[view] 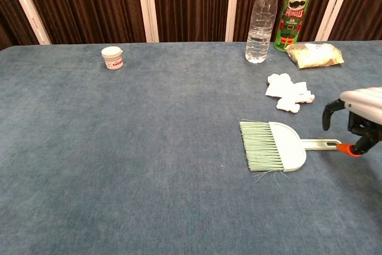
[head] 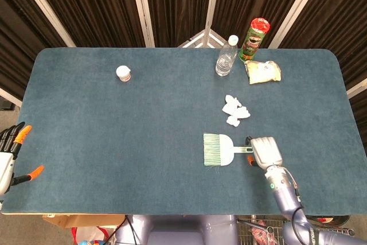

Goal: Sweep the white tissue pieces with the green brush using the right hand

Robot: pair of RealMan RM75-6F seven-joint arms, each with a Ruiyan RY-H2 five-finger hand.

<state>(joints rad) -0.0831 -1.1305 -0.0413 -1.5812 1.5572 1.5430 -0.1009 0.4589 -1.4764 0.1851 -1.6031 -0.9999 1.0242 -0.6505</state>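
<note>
My right robot hand [head: 265,152] sits at the handle end of the green brush [view: 274,146], fingers curled down over it; can't tell if it's gripping yet. Brush lies flat on the blue worktop [head: 114,124], pale green bristles pointing left, w/ white tissue pieces [view: 288,93] just behind it. My left robot hand [head: 10,156] is cut off at frame edge, fingers spread.

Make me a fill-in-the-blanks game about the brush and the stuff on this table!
1. The right hand is at the green brush's ____ end.
2. The white tissue pieces lie between the brush and the water ____.
3. The Pringles can stands ____.
4. The brush's bristles are colored ____.

Missing words: handle; bottle; upright; green
</note>
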